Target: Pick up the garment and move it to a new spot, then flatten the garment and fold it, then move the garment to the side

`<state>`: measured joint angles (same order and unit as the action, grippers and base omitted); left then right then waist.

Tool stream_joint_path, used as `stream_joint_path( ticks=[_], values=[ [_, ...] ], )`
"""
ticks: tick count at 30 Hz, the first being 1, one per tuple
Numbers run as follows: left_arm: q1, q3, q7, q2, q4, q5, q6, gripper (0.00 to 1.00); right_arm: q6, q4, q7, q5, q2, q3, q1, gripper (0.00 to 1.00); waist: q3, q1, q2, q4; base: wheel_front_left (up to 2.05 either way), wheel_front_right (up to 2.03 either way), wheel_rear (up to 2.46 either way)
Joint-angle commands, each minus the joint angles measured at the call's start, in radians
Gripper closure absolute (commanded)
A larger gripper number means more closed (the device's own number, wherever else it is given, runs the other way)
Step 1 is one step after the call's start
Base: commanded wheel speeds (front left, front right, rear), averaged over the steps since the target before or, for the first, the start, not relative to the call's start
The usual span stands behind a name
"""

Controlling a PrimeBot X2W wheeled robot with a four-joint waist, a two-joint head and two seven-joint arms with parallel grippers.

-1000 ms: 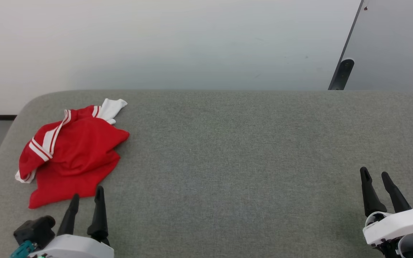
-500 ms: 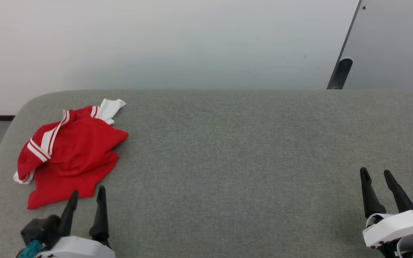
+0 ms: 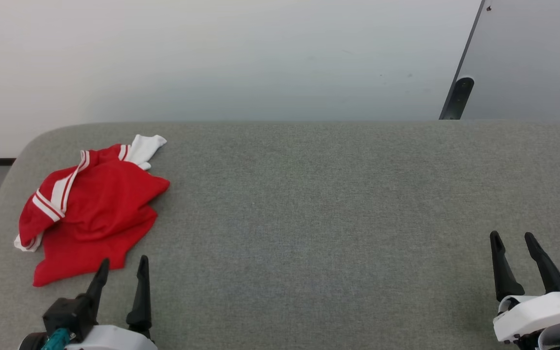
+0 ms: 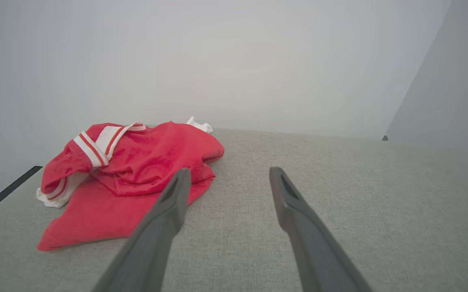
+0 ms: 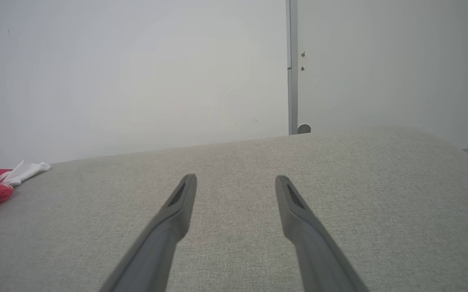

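The garment (image 3: 90, 209) lay crumpled at the left of the bench (image 3: 309, 194), seemingly soft, light and limp, probably best pinched at its near hem, while the left claw (image 3: 124, 261) and right claw (image 3: 512, 236) gaped apart, empty.

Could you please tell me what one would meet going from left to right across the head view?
garment → dark fitting at the grey panel's edge → right gripper
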<state>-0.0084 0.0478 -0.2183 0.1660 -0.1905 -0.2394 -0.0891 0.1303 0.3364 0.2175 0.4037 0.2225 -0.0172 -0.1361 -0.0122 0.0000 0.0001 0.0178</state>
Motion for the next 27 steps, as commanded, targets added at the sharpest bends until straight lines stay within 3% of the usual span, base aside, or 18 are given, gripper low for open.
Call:
stream_joint_path(
  ticks=[1,27],
  values=[
    [0.004,0.000,-0.007,0.008,0.003,0.024,-0.004,0.00,0.001,-0.004,0.008,-0.023,0.004,-0.003,0.003,0.00,0.000,0.0000,-0.0001,0.001,0.00,0.00,0.00],
    [-0.011,0.003,-0.047,0.025,-0.022,0.134,-0.026,0.00,0.001,-0.007,0.049,-0.126,-0.002,0.004,0.023,0.00,-0.004,0.0000,-0.0001,0.015,0.00,0.00,0.00]
  ],
)
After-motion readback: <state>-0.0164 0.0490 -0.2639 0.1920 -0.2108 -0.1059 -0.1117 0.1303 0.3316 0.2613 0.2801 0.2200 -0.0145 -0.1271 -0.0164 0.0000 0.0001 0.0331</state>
